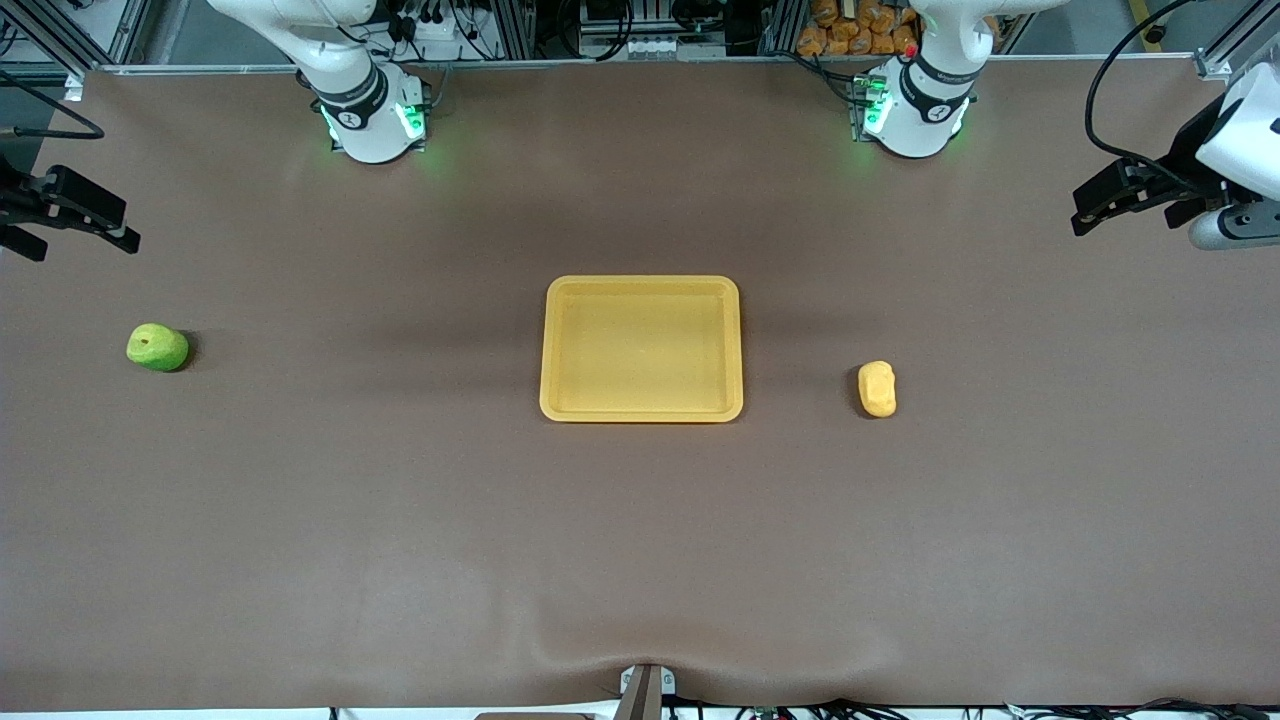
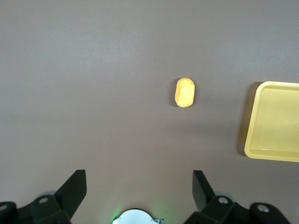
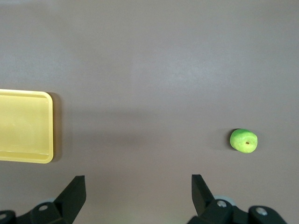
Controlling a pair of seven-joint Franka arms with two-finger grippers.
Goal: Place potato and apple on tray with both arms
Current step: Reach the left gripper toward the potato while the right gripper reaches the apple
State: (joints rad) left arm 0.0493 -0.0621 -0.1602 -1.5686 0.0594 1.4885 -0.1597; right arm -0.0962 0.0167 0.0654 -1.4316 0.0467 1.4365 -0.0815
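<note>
Left gripper (image 1: 1085, 218) and right gripper (image 1: 125, 238) hang wide open, empty, over the tabletop's (image 1: 400, 520) ends; bare tray (image 1: 641, 412) mid-table, green apple (image 1: 157, 347) toward right arm's end, bumpy potato (image 1: 877, 389) toward left's.

1. Table (image 1: 400, 520) covering: brown, matt, smooth, cloth-like or rubbery; slight ripple at the edge nearest the front camera.
2. Tray (image 1: 642, 284): yellow-orange plastic by the look, smooth, dull satin sheen, moulded low rim.
3. Potato (image 1: 877, 389): yellow-orange, matt, slightly bumpy skin; looks like foam or soft plastic.
4. Apple (image 1: 157, 347): bright green with a yellower patch, faint gloss, smooth, dark stem dimple.
5. Left gripper (image 2: 138, 186): black, matt, hard plastic or coated metal; cannot tell which.
6. Right gripper (image 3: 138, 186): same black matt finish.
7. Arms (image 1: 350, 90): white glossy smooth shells, black joint rings.
</note>
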